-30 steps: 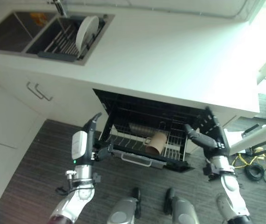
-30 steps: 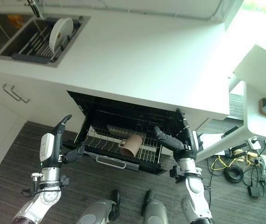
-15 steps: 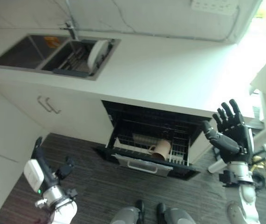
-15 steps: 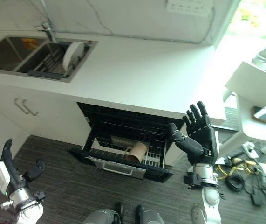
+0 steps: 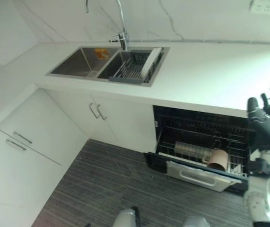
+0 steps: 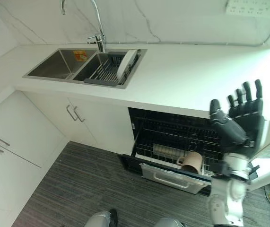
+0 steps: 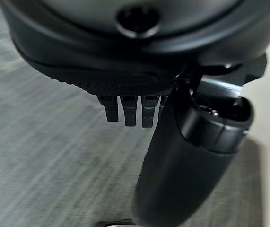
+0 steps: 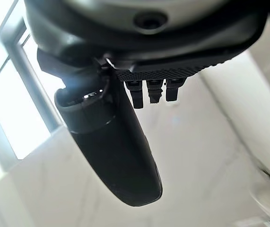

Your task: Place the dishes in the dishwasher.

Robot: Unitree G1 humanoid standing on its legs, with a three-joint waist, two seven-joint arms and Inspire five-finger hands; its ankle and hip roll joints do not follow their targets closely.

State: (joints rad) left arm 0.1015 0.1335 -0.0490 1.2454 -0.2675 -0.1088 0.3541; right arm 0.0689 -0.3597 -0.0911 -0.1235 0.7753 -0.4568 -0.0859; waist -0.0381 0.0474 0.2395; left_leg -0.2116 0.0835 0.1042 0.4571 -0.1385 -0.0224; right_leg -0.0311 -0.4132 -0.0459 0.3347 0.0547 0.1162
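Across the upper half of the eye views: white bench (image 6: 182, 71) runs left to right, with a double sink (image 6: 54, 64) at upper left under a tall tap (image 6: 97, 35). Dish rack (image 6: 104, 71) sits in the sink's right basin, one white plate (image 6: 126, 65) standing on edge in it, propped upright by the rack wires, so it looks easy to take by the rim. That plate reads as the next dish to move; it's well apart from both hands. Lower centre-right, under the bench: dishwasher (image 6: 172, 127) is open with its lower rack (image 6: 172, 156) slid out over the grey floor (image 6: 78, 189), giving access from above. In that rack, a pale cutlery basket lies just left of a tan mug (image 6: 191, 162) tipped on its side, handle towards the basket. So part of the load looks already in, with the plate in the sink not yet moved. White cabinets (image 6: 26, 132) fill the lower left, doors shut. Right hand (image 6: 241, 120) is raised at the right edge, in front of the dishwasher and above the rack, fingers (image 8: 149, 92) straight and spread wide, holding nothing; wrist view agrees, with only wall and window past the fingertips. Left hand (image 7: 139, 56) shows in its own wrist view pointing down at the floor, fingers relaxed, thumb out, empty. My read: between dishes, next move needs a reach up-left to the sink.
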